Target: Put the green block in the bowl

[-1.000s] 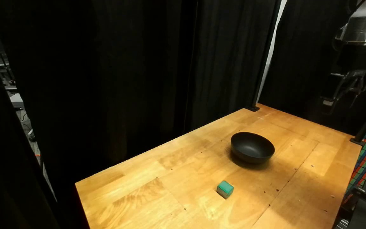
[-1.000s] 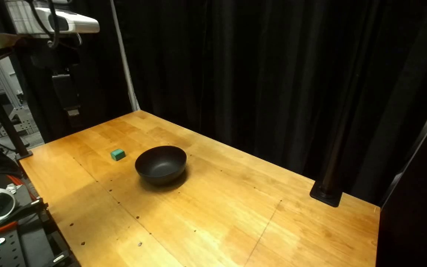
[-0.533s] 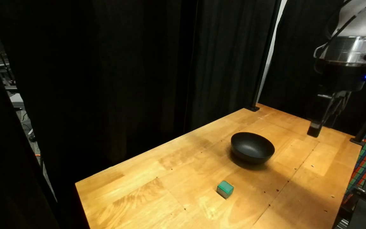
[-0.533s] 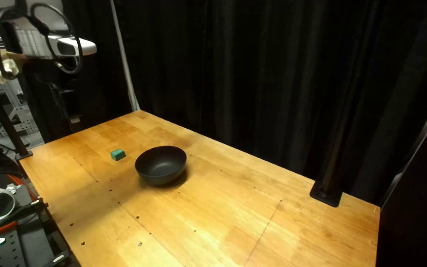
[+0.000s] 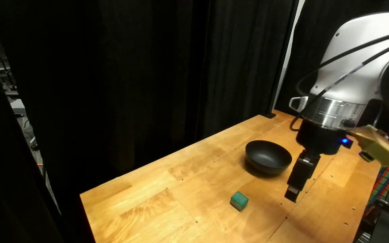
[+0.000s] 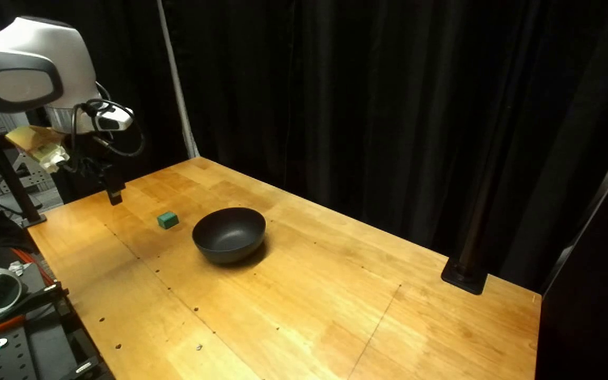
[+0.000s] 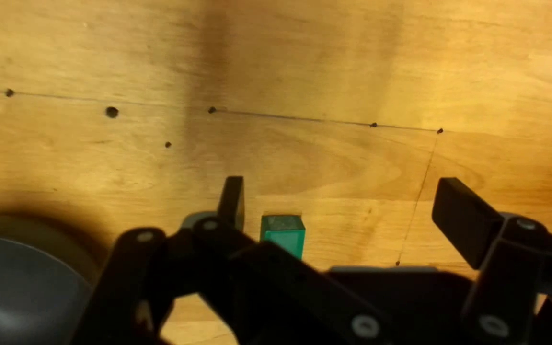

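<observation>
Hovering over the tabletop (image 6: pixel 309 295): gripper (image 7: pixel 345 206), fingers (image 7: pixel 233 203) spread wide in wrist view. Green block (image 6: pixel 168 220) rests on the wood, apart from the black bowl (image 6: pixel 229 237); in an exterior view it lies between bowl and the short edge at upper left. Bowl upright, nearer the long edge along the black curtain (image 6: pixel 367 116) than the opposite long edge. Wrist view: block partly hidden behind gripper.

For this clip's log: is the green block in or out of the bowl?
Out. Both exterior views show the green block on the wooden table, with a visible gap to the bowl.
</observation>
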Robot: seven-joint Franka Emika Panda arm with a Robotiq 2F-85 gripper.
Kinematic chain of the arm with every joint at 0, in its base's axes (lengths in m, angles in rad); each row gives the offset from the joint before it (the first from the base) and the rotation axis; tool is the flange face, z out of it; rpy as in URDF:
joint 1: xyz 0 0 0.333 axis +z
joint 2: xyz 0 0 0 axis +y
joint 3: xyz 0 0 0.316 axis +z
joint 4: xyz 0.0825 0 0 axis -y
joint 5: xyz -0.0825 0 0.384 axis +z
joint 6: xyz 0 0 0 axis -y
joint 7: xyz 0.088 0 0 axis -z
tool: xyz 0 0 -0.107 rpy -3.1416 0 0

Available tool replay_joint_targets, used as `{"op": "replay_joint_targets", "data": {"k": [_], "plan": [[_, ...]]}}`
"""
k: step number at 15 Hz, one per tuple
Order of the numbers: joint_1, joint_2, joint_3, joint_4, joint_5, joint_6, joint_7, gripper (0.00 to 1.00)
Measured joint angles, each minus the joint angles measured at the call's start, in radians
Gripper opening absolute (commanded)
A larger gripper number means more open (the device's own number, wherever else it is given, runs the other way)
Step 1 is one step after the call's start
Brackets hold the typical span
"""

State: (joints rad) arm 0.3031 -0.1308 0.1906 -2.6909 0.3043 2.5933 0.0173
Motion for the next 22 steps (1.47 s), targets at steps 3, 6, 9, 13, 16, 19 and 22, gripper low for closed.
{"op": "replay_joint_targets", "data": {"k": [3, 6, 9, 13, 16, 19, 22], "plan": [[0.001, 0.148, 0.034, 0.070, -0.043, 0.131, 0.017, 1.00], [-0.002, 0.291, 0.023, 0.167, -0.235, 0.184, 0.133, 1.00], [0.009, 0.409, -0.032, 0.269, -0.399, 0.182, 0.238, 1.00], [0.029, 0.540, -0.074, 0.378, -0.440, 0.170, 0.267, 1.00], [0.033, 0.616, -0.074, 0.433, -0.435, 0.137, 0.268, 0.74], [0.046, 0.661, -0.086, 0.466, -0.435, 0.129, 0.280, 0.51], [0.082, 0.666, -0.117, 0.483, -0.436, 0.129, 0.314, 0.27]]}}
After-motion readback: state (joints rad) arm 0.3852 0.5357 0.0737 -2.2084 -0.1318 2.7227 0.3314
